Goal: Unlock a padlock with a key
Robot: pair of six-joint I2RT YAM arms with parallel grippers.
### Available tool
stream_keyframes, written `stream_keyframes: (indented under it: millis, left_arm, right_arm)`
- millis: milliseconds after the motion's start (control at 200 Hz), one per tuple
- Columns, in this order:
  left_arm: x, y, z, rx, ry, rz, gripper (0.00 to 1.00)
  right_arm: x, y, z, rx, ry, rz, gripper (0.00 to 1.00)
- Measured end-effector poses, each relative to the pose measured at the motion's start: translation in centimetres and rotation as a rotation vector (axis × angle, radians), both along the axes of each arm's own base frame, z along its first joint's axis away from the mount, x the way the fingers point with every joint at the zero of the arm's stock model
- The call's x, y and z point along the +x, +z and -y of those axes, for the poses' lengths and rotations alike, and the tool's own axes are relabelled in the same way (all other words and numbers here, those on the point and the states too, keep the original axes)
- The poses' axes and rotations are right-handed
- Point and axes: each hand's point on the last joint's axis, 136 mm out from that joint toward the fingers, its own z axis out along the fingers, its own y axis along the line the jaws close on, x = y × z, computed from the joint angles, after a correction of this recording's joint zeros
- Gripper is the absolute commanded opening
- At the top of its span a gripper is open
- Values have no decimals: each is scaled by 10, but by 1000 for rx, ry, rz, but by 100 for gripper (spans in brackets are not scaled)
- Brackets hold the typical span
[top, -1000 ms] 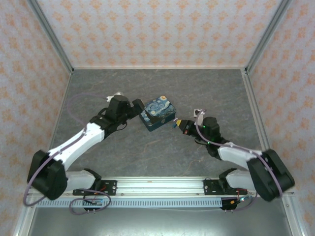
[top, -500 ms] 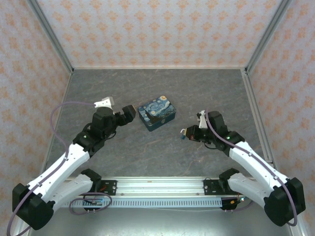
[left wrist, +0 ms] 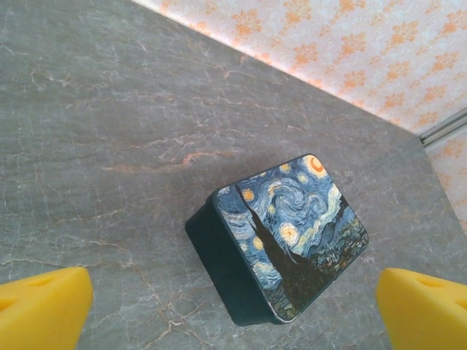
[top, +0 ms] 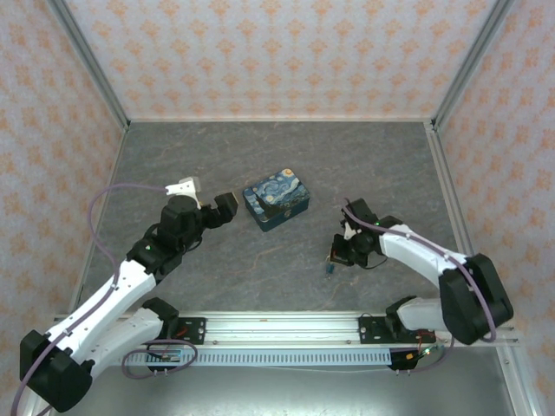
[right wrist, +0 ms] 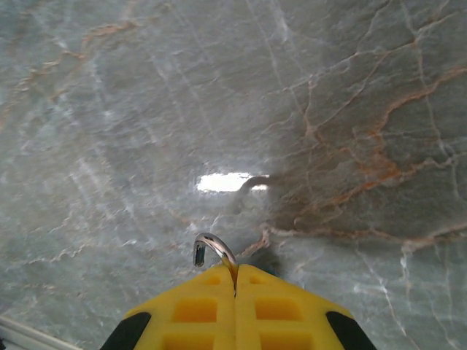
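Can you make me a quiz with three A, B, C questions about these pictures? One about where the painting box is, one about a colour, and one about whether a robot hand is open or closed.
1. Where is the starry-night box?
A. On the table, just ahead of the left gripper
B. Leaning on the back wall
C. On top of an arm

2. What colour are the right gripper's fingers?
A. Red
B. Yellow
C. Green

3. How is the right gripper?
A. Wide open
B. Shut on the box
C. Shut on the padlock, its shackle poking out

Answers:
1 A: the left wrist view shows the box lying on the table ahead of the spread fingers.
2 B: the right wrist view shows yellow fingers.
3 C: the fingers meet, with the thin metal loop sticking out at their tips.
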Motion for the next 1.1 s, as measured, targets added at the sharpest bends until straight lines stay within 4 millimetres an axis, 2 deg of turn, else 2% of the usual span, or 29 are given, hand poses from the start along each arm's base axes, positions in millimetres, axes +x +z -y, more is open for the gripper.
stream_keyframes:
  millis: [160, 325, 425, 571, 736, 881, 1031, 1101]
  left_arm:
    - [0, 2, -3, 19, 6, 13, 100]
    - [0, 1, -6, 36, 18, 11, 100]
    - [0, 1, -8, 56, 22, 16, 100]
    - [1, 6, -12, 88, 28, 26, 100]
    - [2, 21, -26, 159, 79, 82, 100]
    - [3, 34, -49, 281, 165, 139, 100]
    - [6, 39, -68, 412, 243, 156, 100]
    - [7, 36, -74, 481, 262, 144, 100]
  right_arm:
    - [4, -13, 0, -20, -11, -21, 20]
    - [18, -2, -1, -26, -20, 35, 35]
    - [31, 16, -1, -26, -25, 117, 38]
    - [48, 53, 9, -44, -41, 293, 40]
    - [58, 103, 32, -95, -71, 542, 48]
    - [64, 146, 57, -168, -103, 779, 53]
    - [65, 157, 82, -290, -107, 945, 72]
    - [68, 154, 94, -368, -109, 991, 95]
